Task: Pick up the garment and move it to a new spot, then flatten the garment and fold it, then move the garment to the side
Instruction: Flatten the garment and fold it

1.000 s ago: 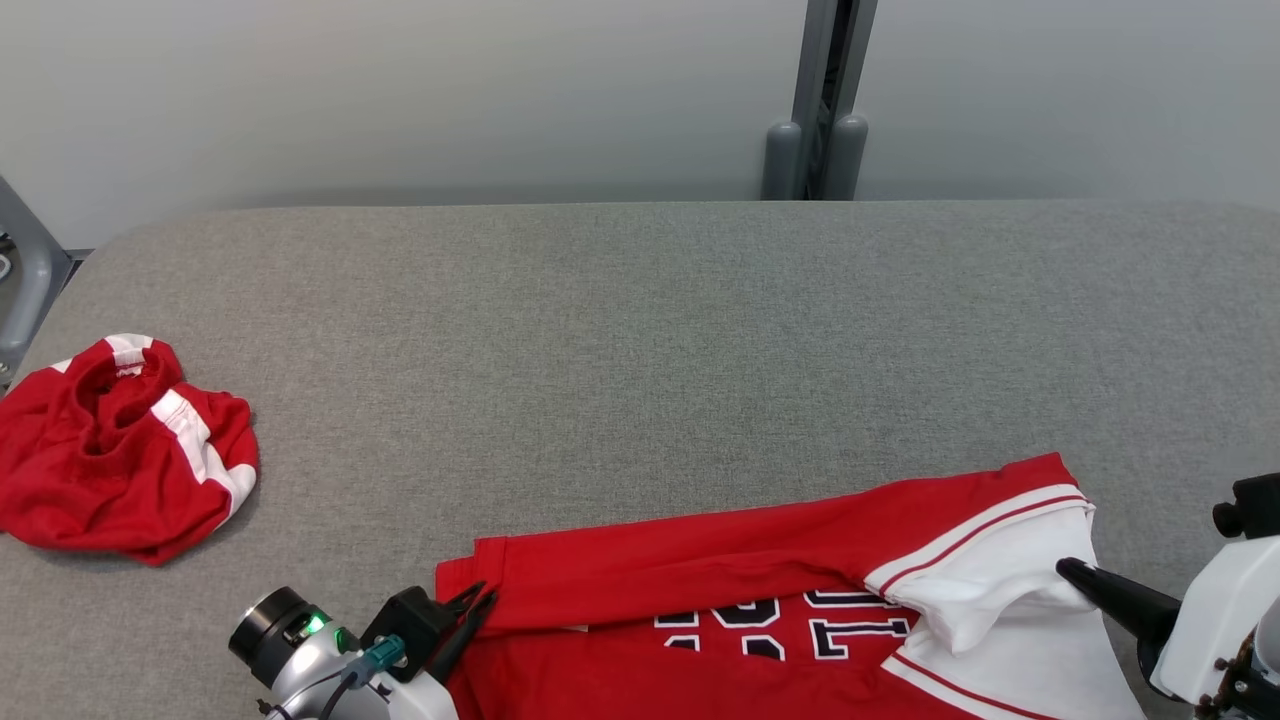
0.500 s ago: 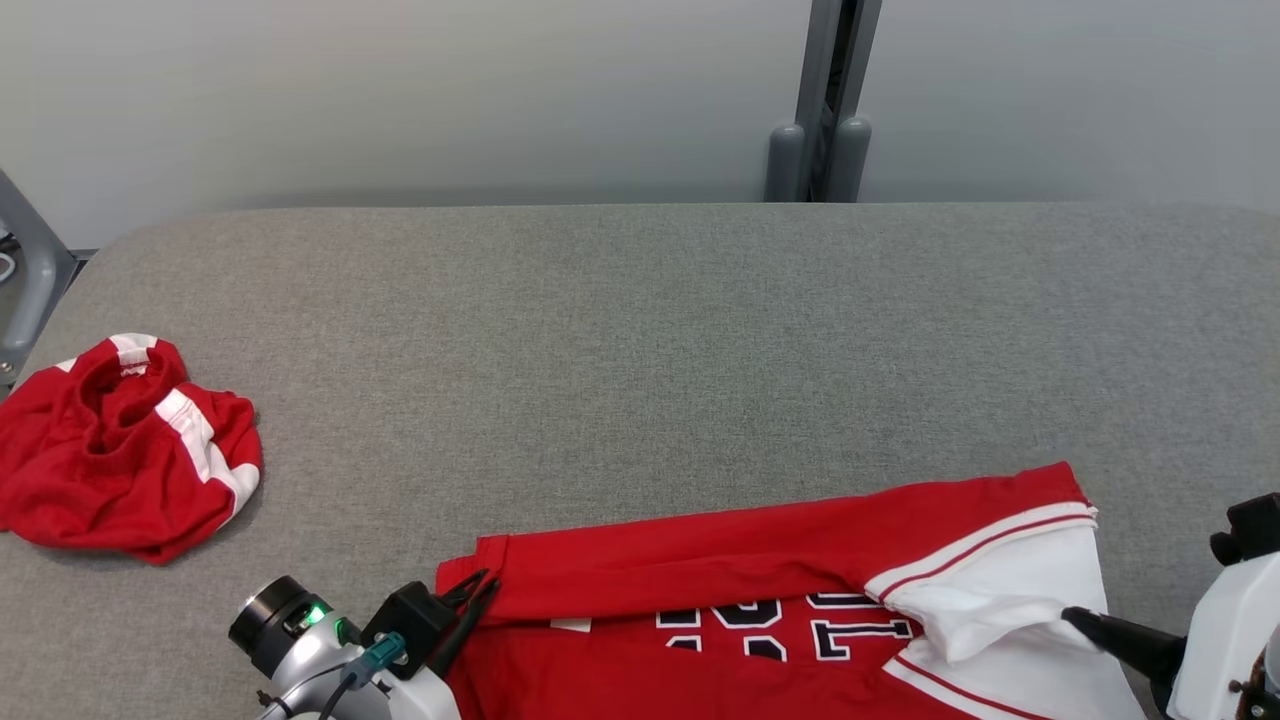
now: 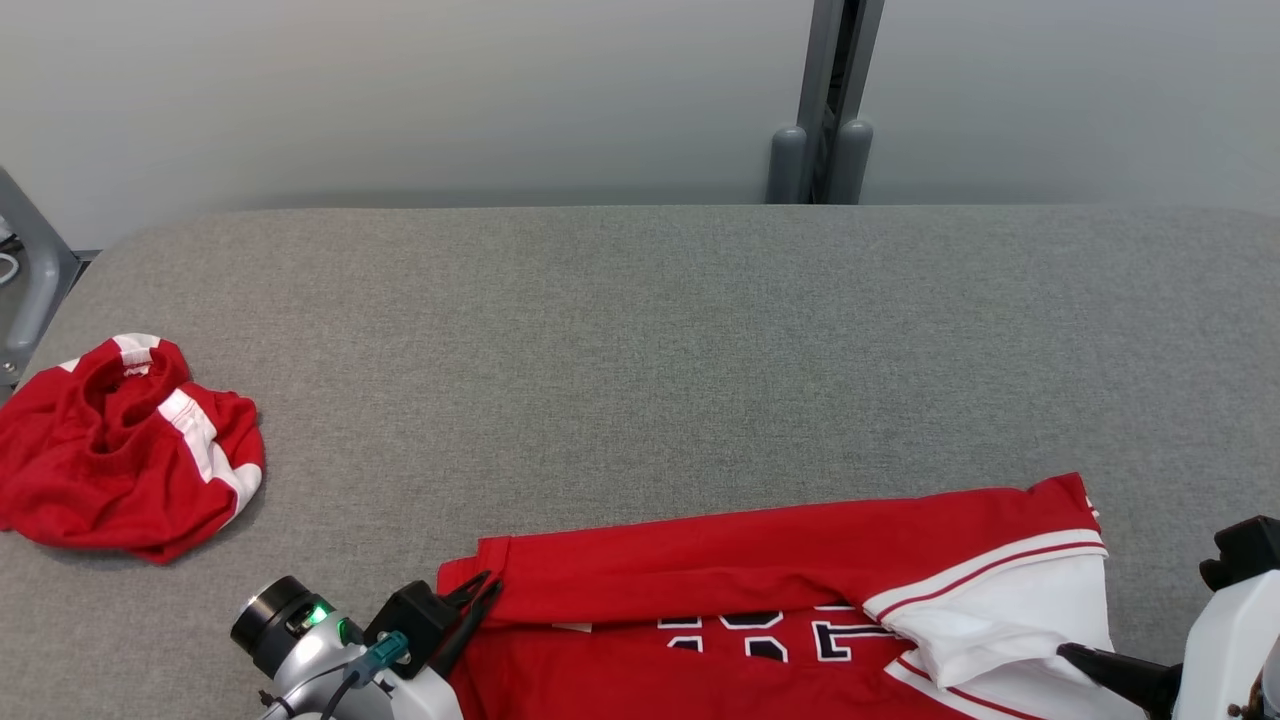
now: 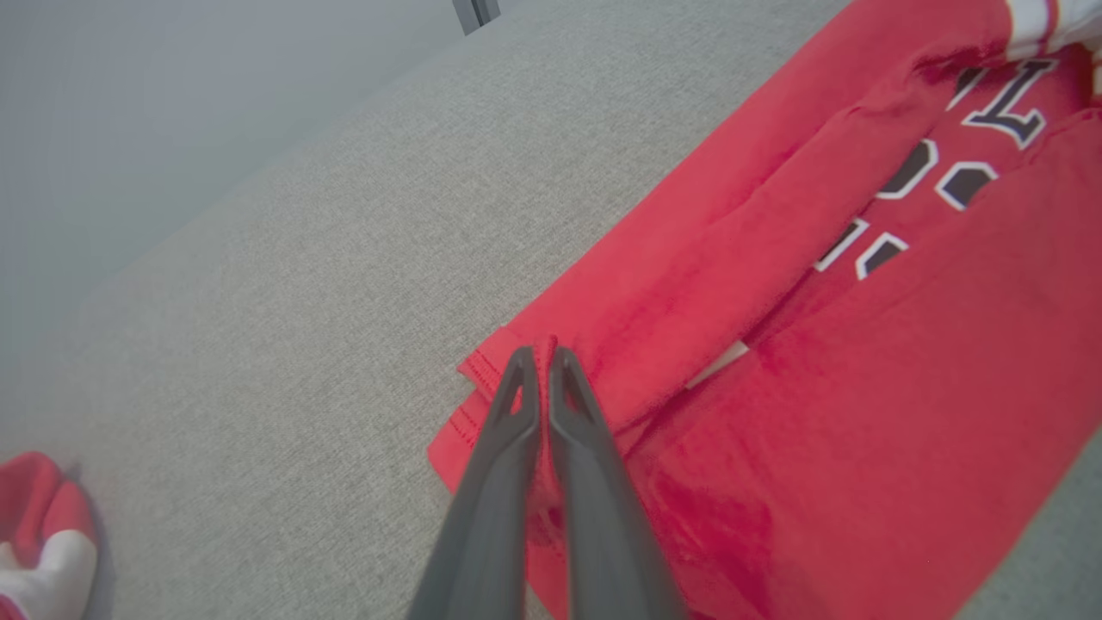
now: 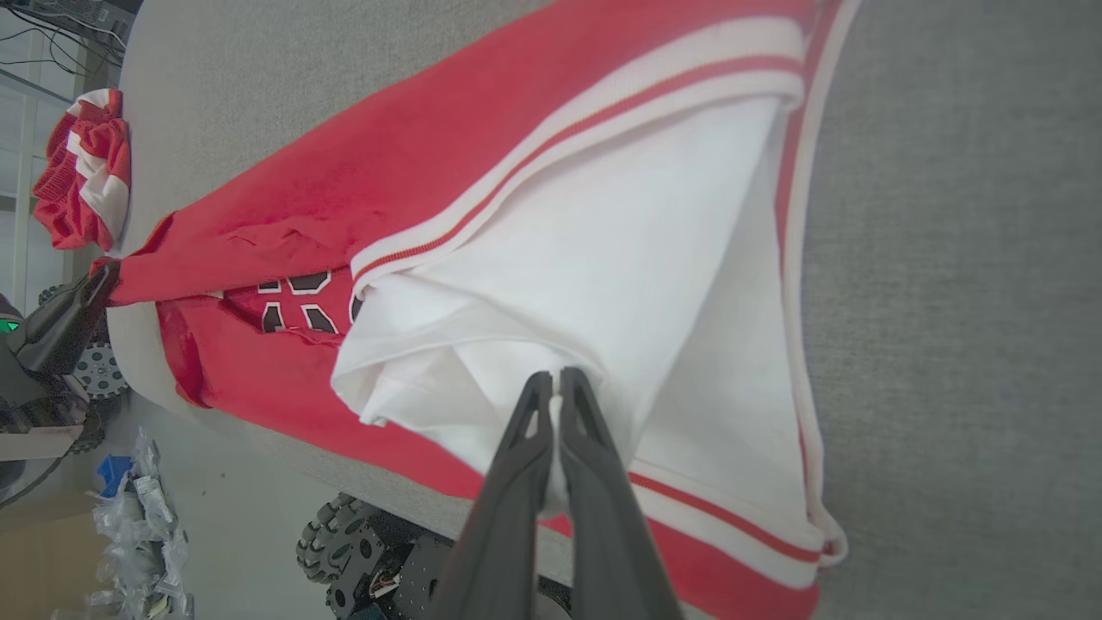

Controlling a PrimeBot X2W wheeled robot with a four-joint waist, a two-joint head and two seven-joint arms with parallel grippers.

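Note:
The garment (image 3: 760, 570) is a red and white jersey with dark numerals, lying along the near edge of the grey table (image 3: 640, 330). Its far long edge is folded over toward me as a red band. My left gripper (image 3: 487, 590) is shut on the garment's red left corner, with a sliver of red cloth pinched between the tips (image 4: 538, 353). My right gripper (image 3: 1065, 652) is shut on the bunched white fabric at the right end, and the cloth (image 5: 603, 258) fans out from the closed tips (image 5: 551, 379).
A second red and white garment (image 3: 120, 450) lies crumpled at the table's left end, also visible as a small heap (image 5: 82, 172) in the right wrist view. A grey post (image 3: 820, 150) stands behind the far edge. Wheels and clutter sit on the floor below the near edge (image 5: 336, 542).
My right gripper has drawn back toward the near edge, pulling the white fold with it and stretching the red band flatter. The left gripper has stayed put on its corner.

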